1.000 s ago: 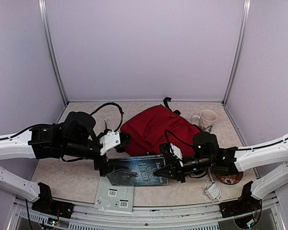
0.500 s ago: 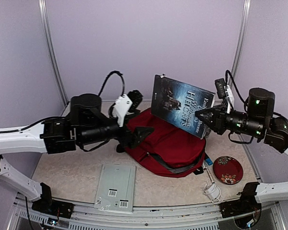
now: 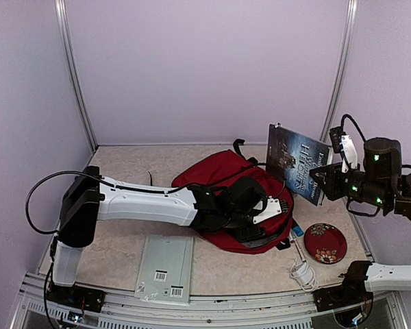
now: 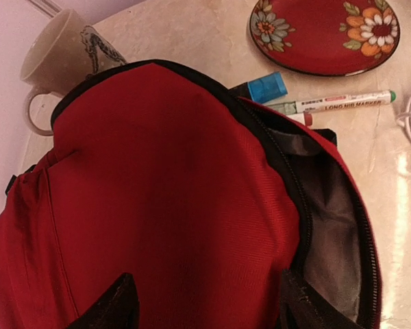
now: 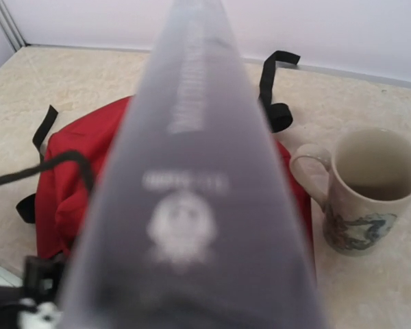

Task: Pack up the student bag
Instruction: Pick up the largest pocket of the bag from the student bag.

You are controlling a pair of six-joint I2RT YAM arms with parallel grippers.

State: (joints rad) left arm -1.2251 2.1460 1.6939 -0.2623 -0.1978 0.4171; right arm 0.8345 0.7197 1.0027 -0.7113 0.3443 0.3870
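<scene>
At the middle of the bench (image 3: 103, 253) lies the student bag (image 3: 216, 179), its zipper partly open. The left claw (image 4: 207, 307) is just over the red fabric, fingers wide apart. The right claw (image 3: 320, 184) grips a book (image 3: 296, 161) high in the air, near the bag's right side.
</scene>
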